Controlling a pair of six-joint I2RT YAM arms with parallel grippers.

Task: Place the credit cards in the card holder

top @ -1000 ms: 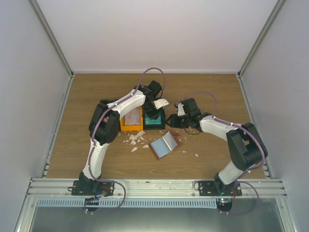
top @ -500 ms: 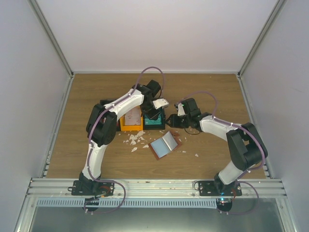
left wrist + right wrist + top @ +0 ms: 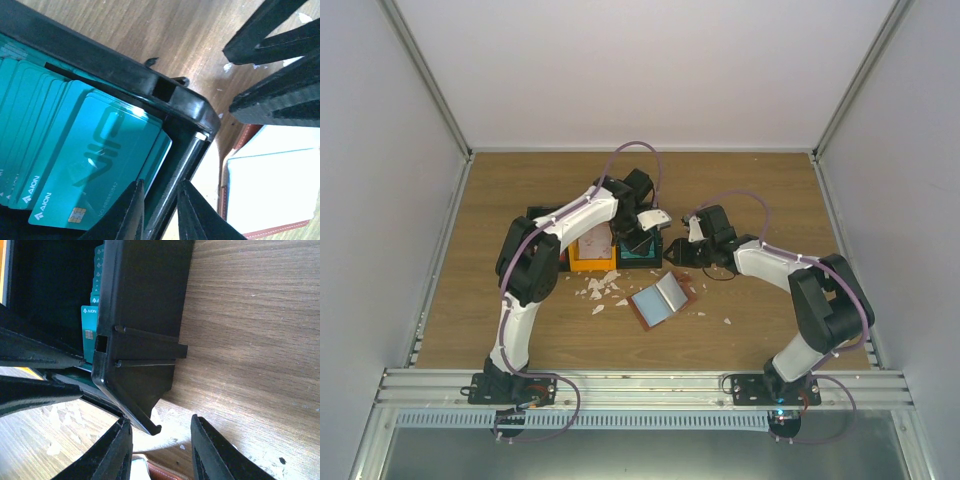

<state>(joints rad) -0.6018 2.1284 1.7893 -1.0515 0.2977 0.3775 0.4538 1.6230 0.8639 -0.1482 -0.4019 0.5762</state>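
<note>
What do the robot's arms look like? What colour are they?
Both arms, the left arm and the right arm, have white tube sections joined by chunky black joints. A thin purple cable loops along each. The left gripper and right gripper each have two flat black fingers.

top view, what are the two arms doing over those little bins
The left gripper is down at the black bin of teal credit cards, jaws narrowly apart at its edge; no card is clearly held. The right gripper sits open at the bin's corner. The card holder lies open nearby.
</note>
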